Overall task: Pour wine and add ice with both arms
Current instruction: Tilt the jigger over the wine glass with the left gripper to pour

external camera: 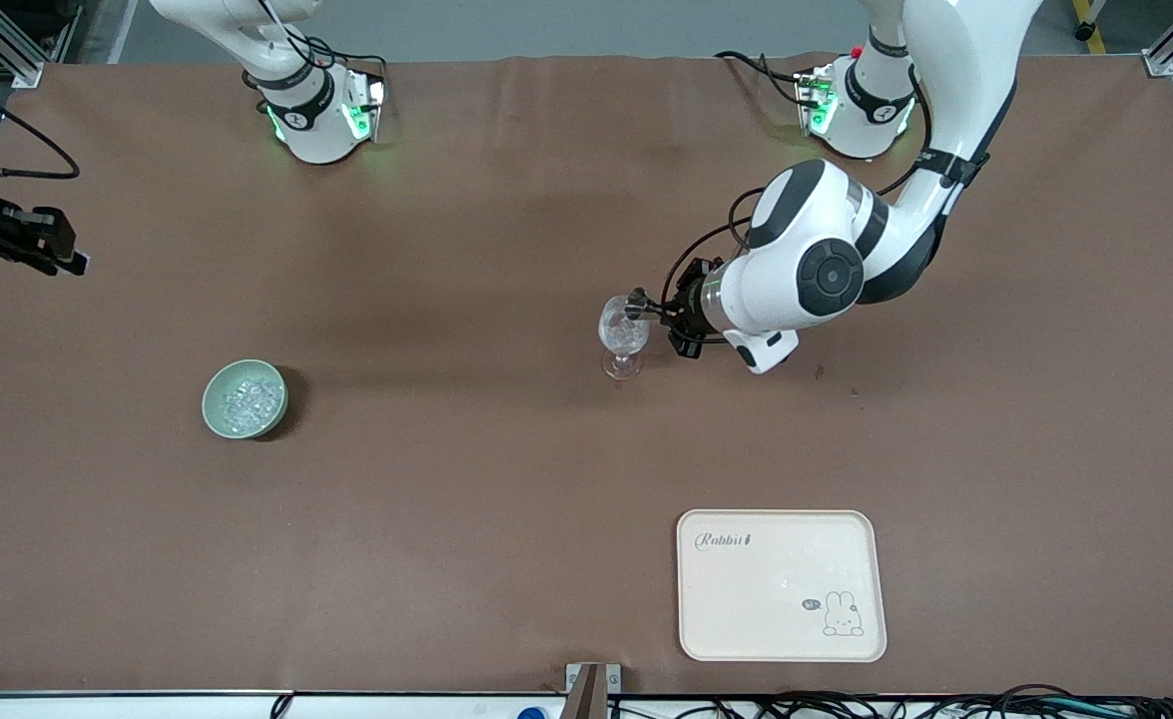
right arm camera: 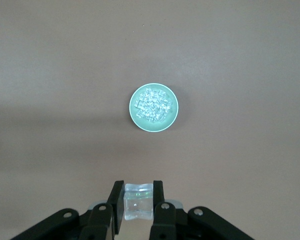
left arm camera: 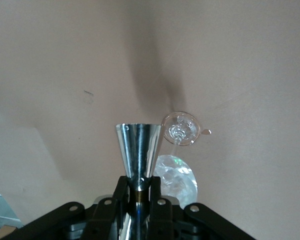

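Note:
A clear wine glass (external camera: 623,338) stands upright mid-table, its cup glistening with what look like clear lumps. My left gripper (external camera: 649,312) is shut on a shiny metal measuring cup (left arm camera: 136,147), held on its side at the glass's rim. The left wrist view shows the glass's foot (left arm camera: 181,129) and cup (left arm camera: 179,180) beside the measuring cup. A pale green bowl (external camera: 212,404) of ice (external camera: 249,399) sits toward the right arm's end. My right gripper (right arm camera: 138,192) is shut on one ice cube (right arm camera: 138,204), high over the table, with the bowl (right arm camera: 174,116) below and ahead. It shows at the front view's edge (external camera: 62,258).
A cream tray (external camera: 782,584) with a rabbit drawing lies near the front camera, toward the left arm's end. Both arm bases (external camera: 321,120) (external camera: 861,115) stand along the table's back edge. No bottle is in view.

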